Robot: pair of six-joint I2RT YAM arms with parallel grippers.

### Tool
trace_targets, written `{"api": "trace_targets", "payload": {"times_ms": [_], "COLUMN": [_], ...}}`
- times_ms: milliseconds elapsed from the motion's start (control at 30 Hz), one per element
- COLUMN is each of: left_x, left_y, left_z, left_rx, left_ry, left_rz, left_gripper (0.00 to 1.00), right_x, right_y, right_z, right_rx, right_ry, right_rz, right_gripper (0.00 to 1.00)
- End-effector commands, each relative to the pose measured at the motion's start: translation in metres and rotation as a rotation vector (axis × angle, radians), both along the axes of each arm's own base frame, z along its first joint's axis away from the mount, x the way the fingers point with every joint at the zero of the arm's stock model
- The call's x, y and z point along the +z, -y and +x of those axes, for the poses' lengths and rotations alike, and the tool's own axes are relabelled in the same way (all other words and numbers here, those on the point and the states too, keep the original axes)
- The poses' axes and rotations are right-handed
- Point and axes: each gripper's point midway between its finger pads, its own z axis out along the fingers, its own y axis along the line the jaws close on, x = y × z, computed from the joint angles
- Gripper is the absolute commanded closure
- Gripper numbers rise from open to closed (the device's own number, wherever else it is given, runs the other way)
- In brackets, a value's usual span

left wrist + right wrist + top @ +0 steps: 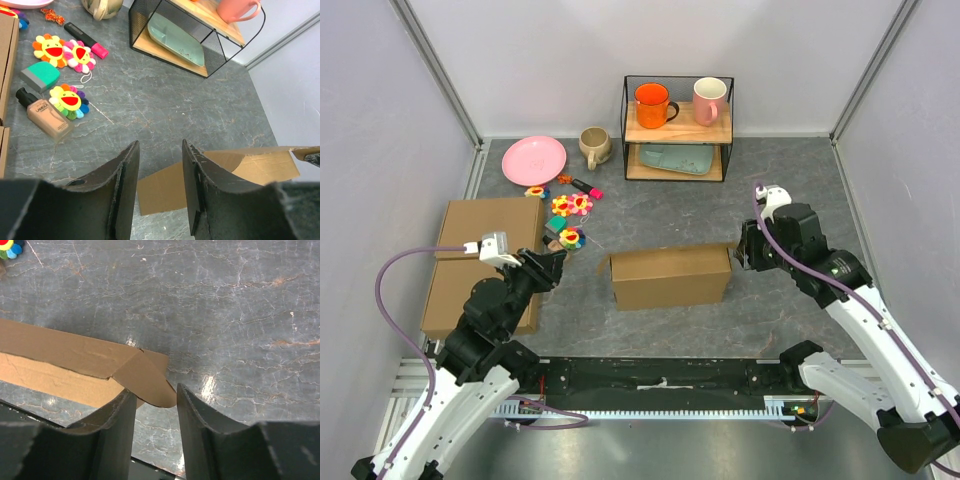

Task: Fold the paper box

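Right gripper (156, 392) straddles half-folded brown paper box (670, 277) corner.

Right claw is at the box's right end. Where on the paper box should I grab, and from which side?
Take the rounded end flap of the paper box, coming in from the right, where the right claw stands open. The flap juts past the folded wall as one thin sheet, so the claw can probably straddle its edge. The box body looks too wide to pinch.
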Motion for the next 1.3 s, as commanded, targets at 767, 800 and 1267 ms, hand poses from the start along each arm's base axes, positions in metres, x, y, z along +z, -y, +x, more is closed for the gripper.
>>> {"api": "trace_targets", "payload": {"times_ms": [767, 800, 1267], "left_x": [0.038, 0.038, 0.019], "left_y": [0.047, 0.056, 0.087], "left_z": [-0.024, -0.03, -0.01], "left_rx": [-0.353, -0.418, -0.552], "left_ry": [0.176, 0.178, 0.102], "left_rz": [0.113, 0.118, 0.229], "left_gripper": [0.48, 0.47, 0.43], "right_x": [0.006, 0.007, 0.003], "right_y": [-0.018, -0.018, -0.018], "right_z": [-0.003, -0.004, -0.008], "right_rx": [0.028, 0.03, 0.04], "right_ry": [0.03, 0.032, 0.029], "right_rz": [0.118, 0.116, 0.113], "right_gripper": [0.91, 0.91, 0.93]}}
